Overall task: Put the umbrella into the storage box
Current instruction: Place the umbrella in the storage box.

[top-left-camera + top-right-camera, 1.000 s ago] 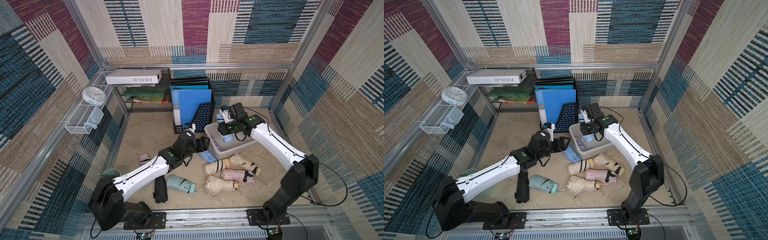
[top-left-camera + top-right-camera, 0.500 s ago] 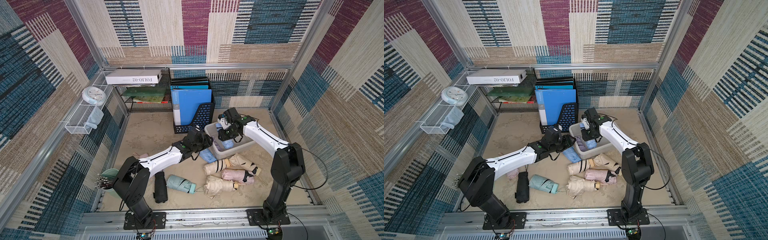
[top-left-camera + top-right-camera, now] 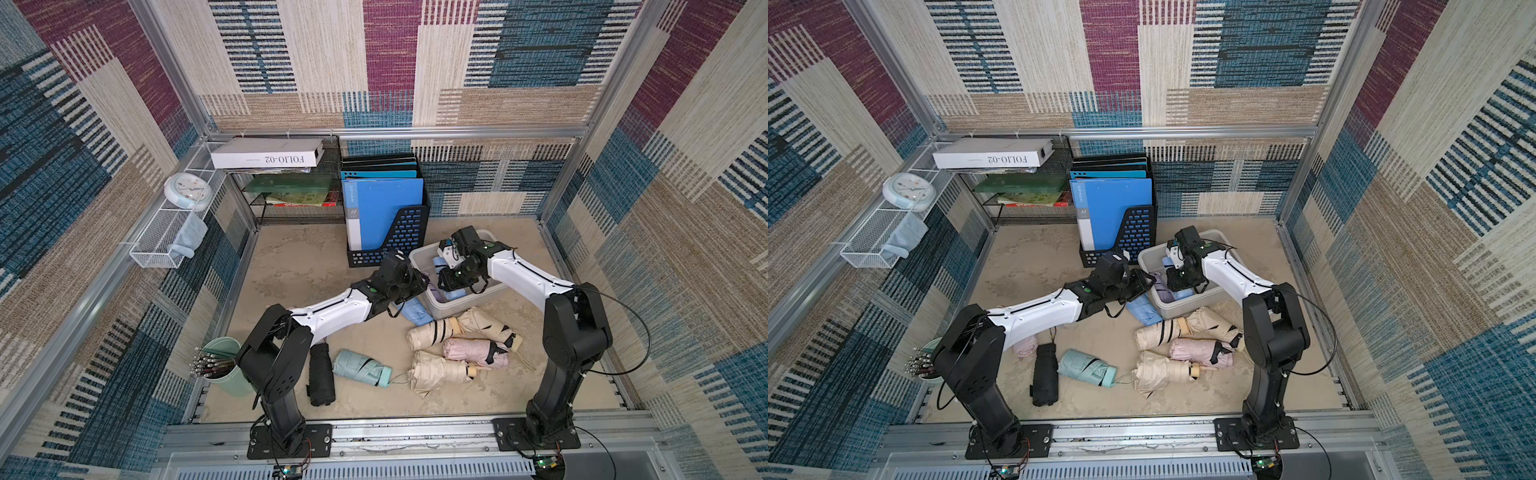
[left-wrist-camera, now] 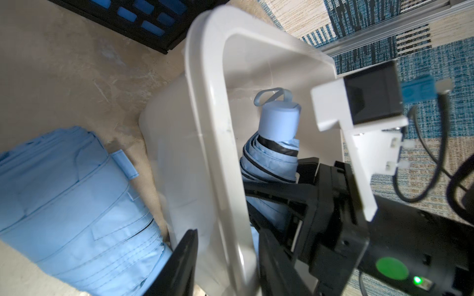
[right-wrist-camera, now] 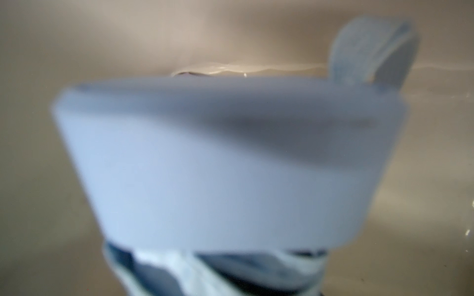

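a: black fingers (image 4: 182, 264) of the left gripper (image 4: 228, 238) stand one outside and one inside the storage box (image 4: 202, 107). its light grey side wall and rolled rim sit between them. jaws apart. cannot tell whether they press on the plastic.

b: noted. on the floor beside it?

a: spare blue umbrella (image 4: 77, 205), folded, lying just beside that wall, outside the box. black file holder (image 3: 401, 241) near the box's far left corner.

b: task item?

a: umbrella (image 4: 272, 153), light blue, folded, inside the rim of the box. long axis runs front to back, parallel to the wall the left jaws straddle. handle (image 4: 279, 120) points away from the arm bases, toward the box's far wall. strap loop (image 4: 269, 93) at that end, close to the wall. canopy end toward the near wall. resting on the box floor or not: cannot tell.

b: right side?

a: right gripper (image 4: 279, 176) reaches into the box, jaws pinching the folded canopy below the handle. the right wrist view shows the blurred handle, its strap loop and a bit of canopy against grey plastic.

b: further along?

a: beige umbrellas (image 3: 436, 370) and a pink umbrella (image 3: 473, 351) on the sandy floor in front of the box.
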Controlling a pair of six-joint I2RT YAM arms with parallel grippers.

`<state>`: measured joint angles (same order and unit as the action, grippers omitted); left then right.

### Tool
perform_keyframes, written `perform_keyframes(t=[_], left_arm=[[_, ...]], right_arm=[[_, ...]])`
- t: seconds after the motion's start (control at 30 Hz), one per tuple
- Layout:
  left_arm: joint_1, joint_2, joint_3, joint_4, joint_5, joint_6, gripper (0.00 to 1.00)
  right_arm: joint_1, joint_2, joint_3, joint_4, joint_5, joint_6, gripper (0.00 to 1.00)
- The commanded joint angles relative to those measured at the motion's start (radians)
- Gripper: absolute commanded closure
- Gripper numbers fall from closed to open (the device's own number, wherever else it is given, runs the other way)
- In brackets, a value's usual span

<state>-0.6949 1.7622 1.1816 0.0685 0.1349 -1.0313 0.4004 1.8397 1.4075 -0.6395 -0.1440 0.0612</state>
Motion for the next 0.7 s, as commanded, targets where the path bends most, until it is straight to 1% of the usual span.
perform_keyframes(t=[0.0,0.13,0.23,0.33,0.47,0.53,0.67], left_arm=[[0.002,0.005,0.01,-0.009,0.003,0.013,0.57],[0.002,0.005,0.016,-0.012,0.002,0.017,0.57],[0.002,0.005,0.018,-0.012,-0.001,0.023,0.57],[0.002,0.001,0.02,-0.011,-0.007,0.029,0.57],[0.002,-0.02,0.015,-0.014,-0.026,0.043,0.57],[0.001,-0.04,0.002,-0.012,-0.044,0.046,0.56],[0.002,-0.096,-0.041,-0.019,-0.093,0.047,0.53]], right_arm=[[-0.002,0.005,-0.015,0.052,-0.025,-0.002,0.44],[-0.008,-0.003,-0.039,0.082,-0.032,-0.001,0.33],[-0.013,-0.015,-0.051,0.101,-0.049,-0.002,0.31],[-0.028,-0.027,-0.059,0.115,-0.069,0.009,0.33],[-0.057,-0.046,-0.074,0.146,-0.102,0.039,0.39],[-0.067,-0.06,-0.083,0.166,-0.113,0.053,0.4],[-0.076,-0.1,-0.113,0.214,-0.087,0.083,0.44]])
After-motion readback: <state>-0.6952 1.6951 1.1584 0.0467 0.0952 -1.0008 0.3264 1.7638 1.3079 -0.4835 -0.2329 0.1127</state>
